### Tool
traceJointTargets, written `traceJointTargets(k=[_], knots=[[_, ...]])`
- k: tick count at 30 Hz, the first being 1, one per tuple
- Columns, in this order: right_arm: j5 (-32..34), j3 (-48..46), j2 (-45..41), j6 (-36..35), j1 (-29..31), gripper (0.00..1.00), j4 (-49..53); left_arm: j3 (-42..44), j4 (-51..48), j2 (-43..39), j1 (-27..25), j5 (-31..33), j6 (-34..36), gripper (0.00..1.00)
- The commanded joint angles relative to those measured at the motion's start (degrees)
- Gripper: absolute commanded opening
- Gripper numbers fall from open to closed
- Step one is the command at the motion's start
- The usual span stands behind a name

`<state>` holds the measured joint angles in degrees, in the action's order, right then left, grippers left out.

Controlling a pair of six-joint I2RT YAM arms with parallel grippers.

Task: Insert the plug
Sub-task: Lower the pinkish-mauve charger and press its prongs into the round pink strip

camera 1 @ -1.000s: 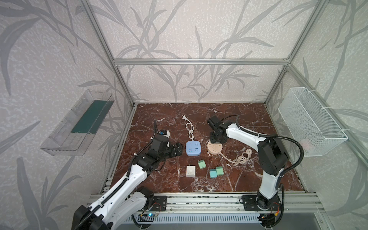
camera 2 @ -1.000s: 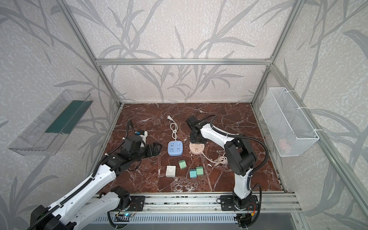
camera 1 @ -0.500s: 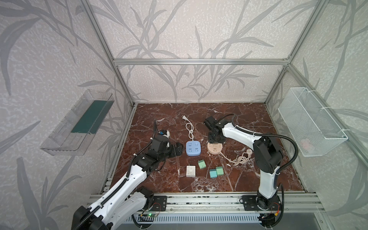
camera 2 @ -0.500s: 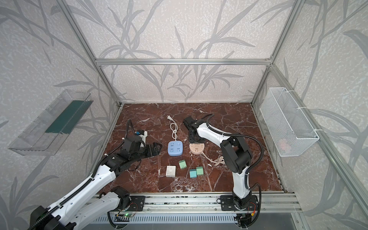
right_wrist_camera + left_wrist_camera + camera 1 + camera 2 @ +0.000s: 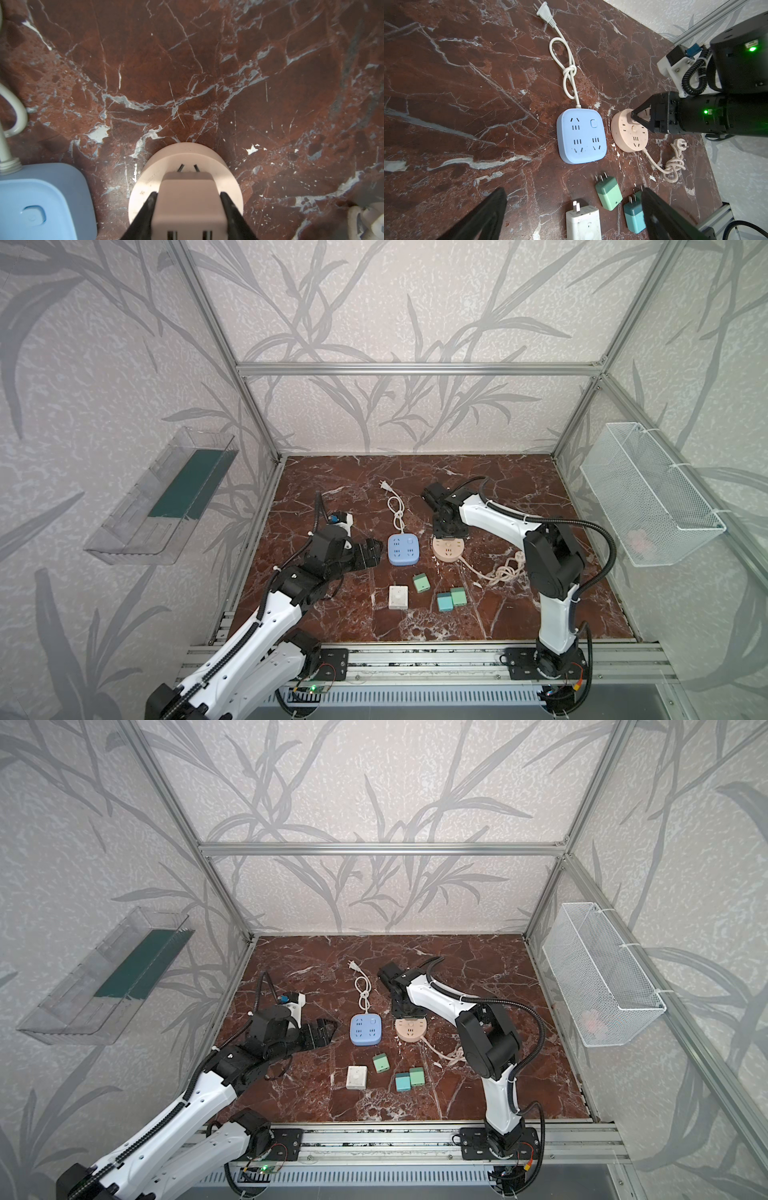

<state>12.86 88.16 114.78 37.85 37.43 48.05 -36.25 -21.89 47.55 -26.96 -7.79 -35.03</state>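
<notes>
The right end effector [image 5: 188,195] clamps a smooth, boxy pink plug [image 5: 188,209] over the round matte socket [image 5: 187,154]; the left end effector [image 5: 573,192] gapes, released.

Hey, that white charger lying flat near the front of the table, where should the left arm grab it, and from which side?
Grip the white charger by the two plain sides of its body, coming straight down from above. It lies flat on the table with its prongs pointing toward the blue power strip, so a top-down pinch across the body should leave the prongs free.
</notes>
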Motion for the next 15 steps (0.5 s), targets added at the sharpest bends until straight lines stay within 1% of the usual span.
traceJointTargets(k=[1, 7, 11, 15], knots=[[-0.53, -0.62, 6.89, -2.41, -0.97, 0.00, 3.19, 1.00, 0.54, -0.72, -0.16, 0.54, 0.44, 0.98], [1.65, 5.80, 7.14, -5.55, -2.49, 0.00, 3.10, 1.10, 0.29, -1.45, -0.21, 0.17, 0.48, 0.98], [1.03, 8.21, 7.62, -7.32, -4.47, 0.00, 3.17, 0.94, 0.09, -1.23, -0.55, 0.13, 0.62, 0.98], [0.16, 8.64, 7.90, -9.19, -6.04, 0.00, 2.97, 0.83, -0.23, -1.32, -0.75, 0.52, 0.75, 0.98]])
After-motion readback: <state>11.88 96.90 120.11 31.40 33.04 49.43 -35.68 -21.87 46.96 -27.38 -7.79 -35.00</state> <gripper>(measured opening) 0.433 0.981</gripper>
